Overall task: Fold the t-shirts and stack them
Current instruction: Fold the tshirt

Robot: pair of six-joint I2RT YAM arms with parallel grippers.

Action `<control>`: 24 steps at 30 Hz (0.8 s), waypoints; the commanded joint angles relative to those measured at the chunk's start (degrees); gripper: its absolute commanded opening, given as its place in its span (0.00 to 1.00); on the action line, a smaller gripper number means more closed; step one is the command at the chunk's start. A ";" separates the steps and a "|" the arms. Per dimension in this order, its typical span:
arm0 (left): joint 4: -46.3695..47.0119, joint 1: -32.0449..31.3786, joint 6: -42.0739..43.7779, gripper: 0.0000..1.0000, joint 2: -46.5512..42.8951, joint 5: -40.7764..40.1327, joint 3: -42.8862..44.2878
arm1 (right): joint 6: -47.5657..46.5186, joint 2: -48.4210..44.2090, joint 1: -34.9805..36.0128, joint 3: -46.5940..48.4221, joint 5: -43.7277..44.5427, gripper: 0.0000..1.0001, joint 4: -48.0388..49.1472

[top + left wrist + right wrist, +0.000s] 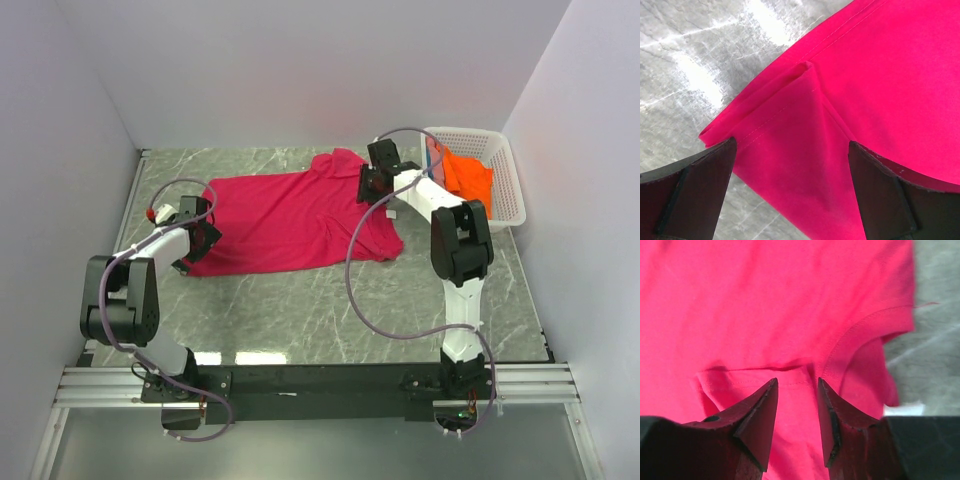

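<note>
The grey marbled table [330, 310] fills the floor of a white-walled booth. The crimson-pink t-shirt [290, 220] lies spread across its middle, hem to the left, collar to the right, and one sleeve reaching toward the near edge.

At the far right corner stands a white lattice basket [505, 190]. In it lies a crumpled orange t-shirt [468, 175], with a sliver of blue-teal cloth [433, 160] showing against the basket's left wall. The basket sits close beside the pink shirt's body, near its collar end.

The right arm stretches from its base past the basket's near corner, a purple cable [352, 280] looping over the shirt's sleeve. The right claw [796, 390] hangs over the collar, its two dark fingers a narrow gap apart, with pink cloth showing between them; nothing is seen pinched.

The left claw [790, 190] sits at the shirt's near-left hem corner, its fingers spread wide, with a turned-up fold of the hem lying between them, untouched by either finger.
</note>
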 commanded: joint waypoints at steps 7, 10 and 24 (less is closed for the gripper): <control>0.70 0.54 1.28 0.99 2.53 0.17 2.02 | -3.18 4.72 0.17 4.17 -3.59 0.42 0.22; 0.53 0.81 1.19 0.99 3.06 0.44 2.10 | -3.35 5.95 0.26 4.44 -4.74 0.41 0.57; -0.18 1.25 1.01 0.99 2.09 -0.53 1.58 | -2.39 3.06 0.17 2.42 -2.11 0.00 0.66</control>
